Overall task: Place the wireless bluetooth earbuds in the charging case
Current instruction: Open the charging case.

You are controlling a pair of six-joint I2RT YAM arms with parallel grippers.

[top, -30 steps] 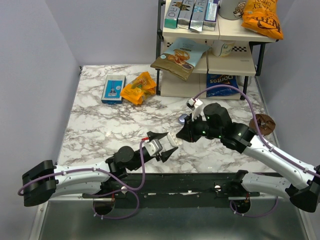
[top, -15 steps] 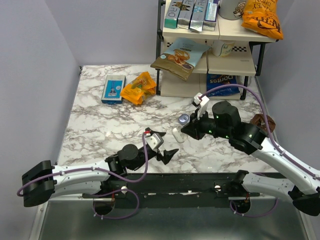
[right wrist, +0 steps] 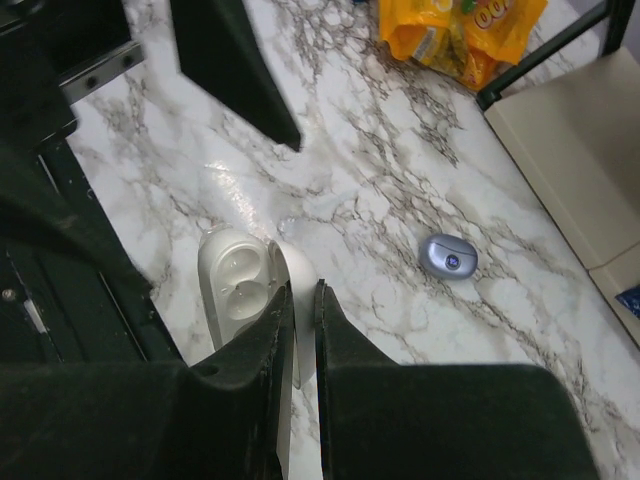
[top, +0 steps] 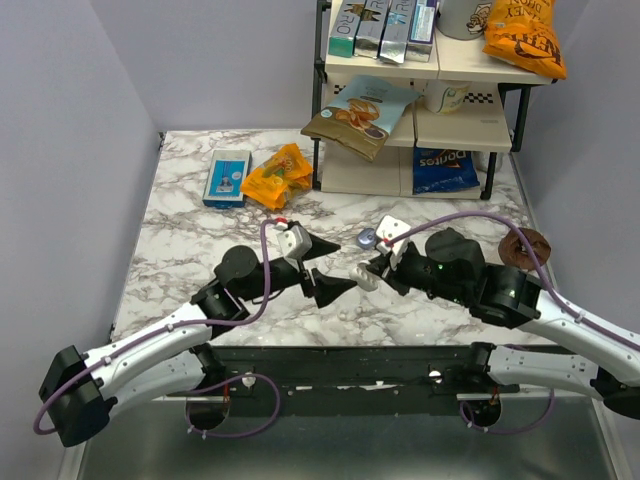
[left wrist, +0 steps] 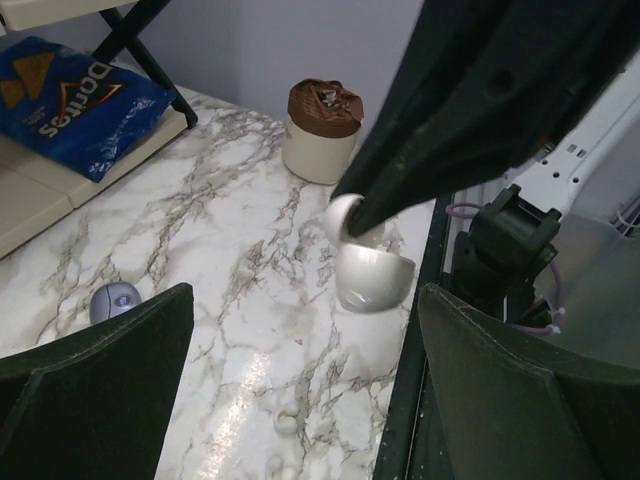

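My right gripper (top: 374, 272) is clamped on the charging case (right wrist: 236, 288), a white hinged shell standing open. My two fingers (right wrist: 262, 370) pinch one half edge-on, almost together, while the other half faces up and shows two hollows. I hold it close to the near edge of the table (top: 200, 230), a little right of the middle. It is well clear of the marble.

My left gripper (top: 347, 265) sits just left of the case with its fingers spread wide. It grips nothing and is clear of the shell.

One lilac object (top: 367, 238), a small rounded piece with a pale centre, lies on the marble just beyond the case, toward the far edge, apart from both grippers.

A brown-lidded jar (top: 524, 247) stands by the right edge. A rack of snacks (top: 420, 150) fills the far right corner. A blue box (top: 227, 177) and an orange bag (top: 277, 176) lie near the far edge, left of the rack.
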